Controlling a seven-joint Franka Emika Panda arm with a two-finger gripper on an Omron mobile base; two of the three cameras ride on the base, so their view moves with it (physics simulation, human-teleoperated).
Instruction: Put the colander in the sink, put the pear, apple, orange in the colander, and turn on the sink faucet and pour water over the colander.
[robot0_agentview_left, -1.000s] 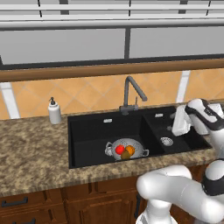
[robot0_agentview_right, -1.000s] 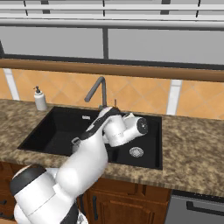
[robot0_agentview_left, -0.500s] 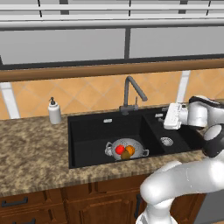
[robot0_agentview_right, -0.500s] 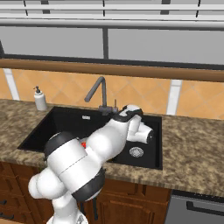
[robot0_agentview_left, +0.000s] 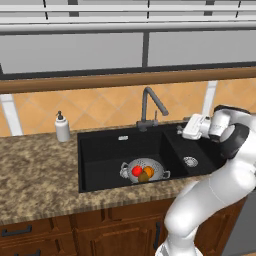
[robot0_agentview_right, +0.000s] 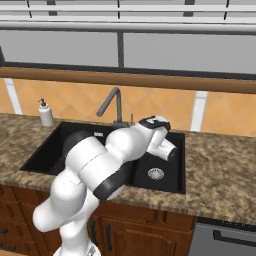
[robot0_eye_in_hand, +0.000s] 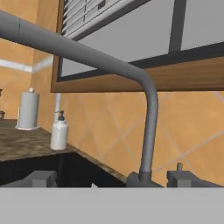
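Observation:
The silvery colander (robot0_agentview_left: 144, 170) sits in the large bowl of the black sink (robot0_agentview_left: 100, 155). It holds the red apple (robot0_agentview_left: 136, 170), the orange (robot0_agentview_left: 149, 171) and the brownish pear (robot0_agentview_left: 143, 177). The dark grey faucet (robot0_agentview_left: 148, 108) stands behind the sink, its spout angled right. My gripper (robot0_agentview_left: 181, 131) hovers over the smaller bowl, just right of the faucet and pointing at it. In the hand view the faucet (robot0_eye_in_hand: 148, 131) rises close ahead between the wide-apart fingertips (robot0_eye_in_hand: 42, 178), with a small lever (robot0_eye_in_hand: 179, 166) beside its base. The gripper (robot0_eye_in_hand: 113, 179) is open and empty.
A white soap dispenser (robot0_agentview_left: 62, 127) stands on the granite counter left of the sink, and a paper towel roll (robot0_eye_in_hand: 28, 109) beyond it. A tiled wall and window sill rise close behind the faucet. My arm covers the large bowl in the right base view, where the faucet (robot0_agentview_right: 114, 105) shows.
The hand has swung left and slightly up over the small bowl, closer to the faucet, while the elbow rolled over. The jaws stayed open; colander and fruit are unmoved.

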